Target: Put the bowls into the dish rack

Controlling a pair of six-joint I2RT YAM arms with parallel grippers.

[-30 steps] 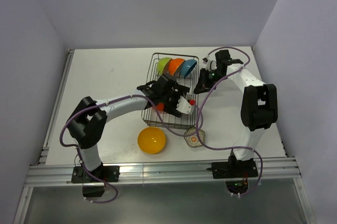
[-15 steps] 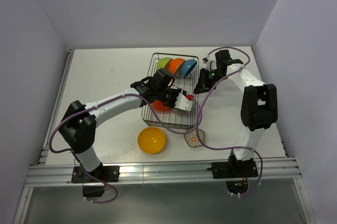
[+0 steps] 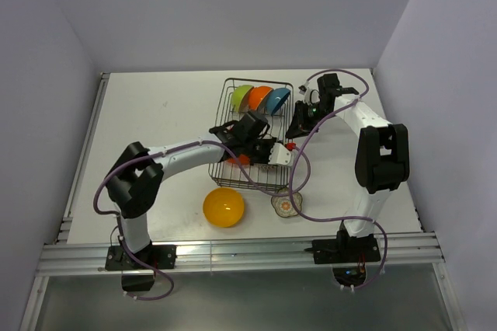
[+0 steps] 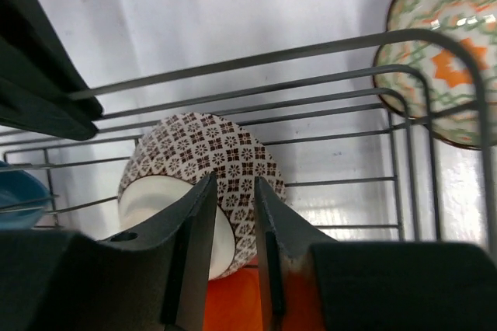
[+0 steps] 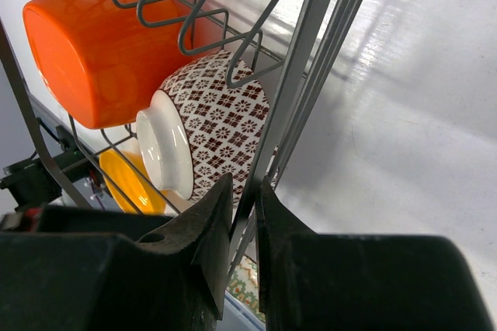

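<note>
- Patterned bowl stands on edge in the dish rack, just beyond the left tool; its 2 fingers sit nearly together, and they do not pinch it.
- On a rack side wire the right tool is clenched.
- Outside the rack, down-right of the left tool, the floral bowl lies on the tabletop.

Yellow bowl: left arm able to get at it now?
Not right away, probably: the left pincer is in the dish rack, part open by the patterned bowl. The yellow bowl itself lies uncovered on the table.
</note>
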